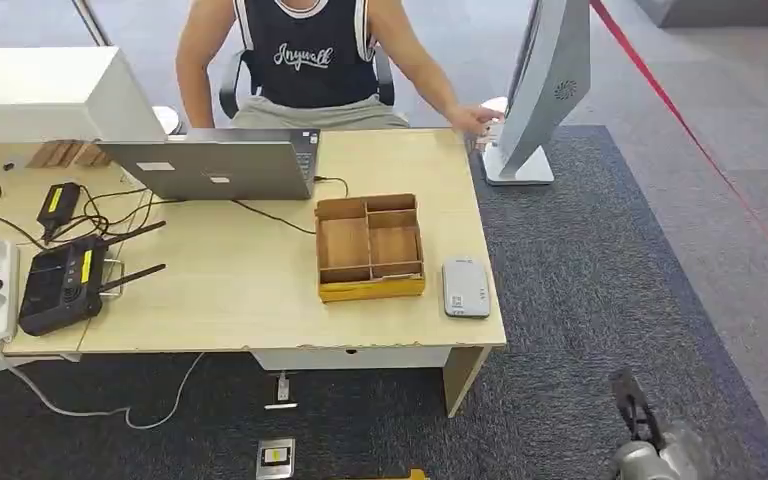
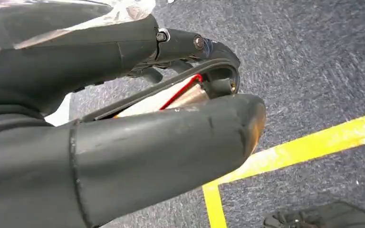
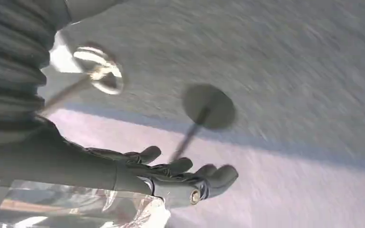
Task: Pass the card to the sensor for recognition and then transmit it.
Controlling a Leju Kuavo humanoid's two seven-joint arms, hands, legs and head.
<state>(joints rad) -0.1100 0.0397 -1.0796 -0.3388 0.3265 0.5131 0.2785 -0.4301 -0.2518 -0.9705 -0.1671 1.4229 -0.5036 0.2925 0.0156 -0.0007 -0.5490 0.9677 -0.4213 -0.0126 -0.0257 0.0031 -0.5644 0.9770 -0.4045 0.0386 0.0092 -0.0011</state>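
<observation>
Card kept low, away from the reader.
Left hand [image 2: 171, 118] pinched card [image 2: 171, 97], ready for sensor [image 1: 465, 287]; right hand [image 3: 180, 178] hung loosely spread, empty.

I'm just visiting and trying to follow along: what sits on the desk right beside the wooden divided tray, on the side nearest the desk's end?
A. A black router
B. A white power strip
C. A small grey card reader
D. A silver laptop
C. In the head view the small grey card reader lies flat next to the wooden tray, near the desk's end.
</observation>
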